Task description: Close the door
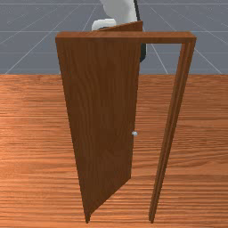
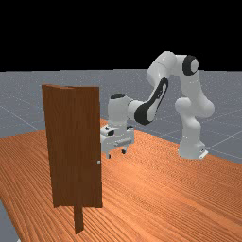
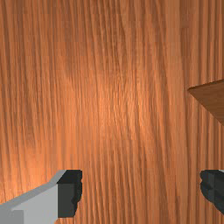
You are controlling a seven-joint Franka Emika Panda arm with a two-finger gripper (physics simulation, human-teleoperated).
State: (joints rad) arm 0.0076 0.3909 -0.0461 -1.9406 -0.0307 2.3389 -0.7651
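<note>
Front view: the door [image 1: 102, 111] stands ajar in its frame [image 1: 126, 37], its free edge [image 1: 135, 102] toward our arm [image 2: 165, 66]. Our gripper [image 3: 142, 188] is wide open, holding nothing. We judge the door stiff but light to swing; rather than pinch the small, perhaps slippery knob [image 1: 135, 133], we should push its arm-side face near that edge.

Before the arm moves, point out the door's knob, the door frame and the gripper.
Knob [image 1: 135, 133]: front view, on its pale, rounded end.
Door frame [image 1: 164, 38]: front view, on its top bar.
Gripper [image 2: 116, 154]: far view, midway between its fingertips.
</note>
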